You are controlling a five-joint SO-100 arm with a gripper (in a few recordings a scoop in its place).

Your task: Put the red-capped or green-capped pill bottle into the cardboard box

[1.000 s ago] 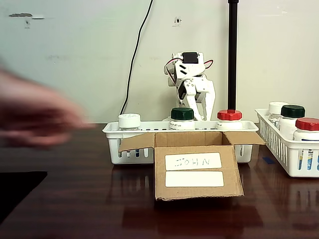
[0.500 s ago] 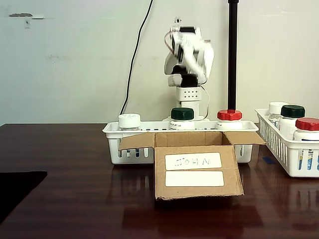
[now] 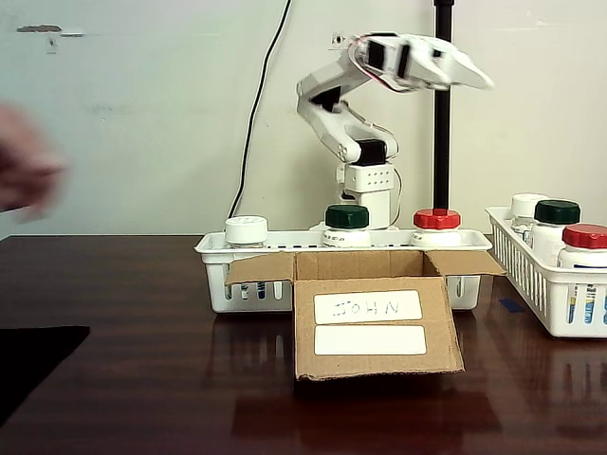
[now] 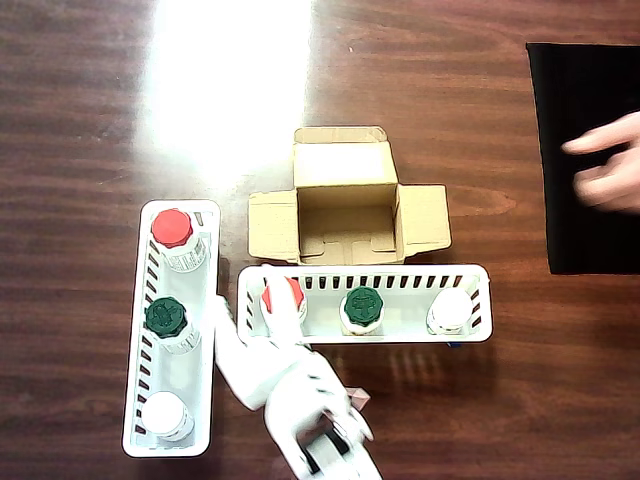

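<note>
Cardboard box (image 3: 375,318) open, basket (image 3: 228,254) of bottles just behind

person's hand (image 3: 24,171) blurred, cut off.

A lab bench staged like a small pharmacy

We are looking at a dark wooden worktop (image 3: 142,360) against a bare scuffed wall (image 3: 142,114), where white slotted baskets (image 4: 400,328) are holding sorted pill bottles (image 4: 363,306) and a cable (image 3: 258,104) is hanging down behind.
</note>
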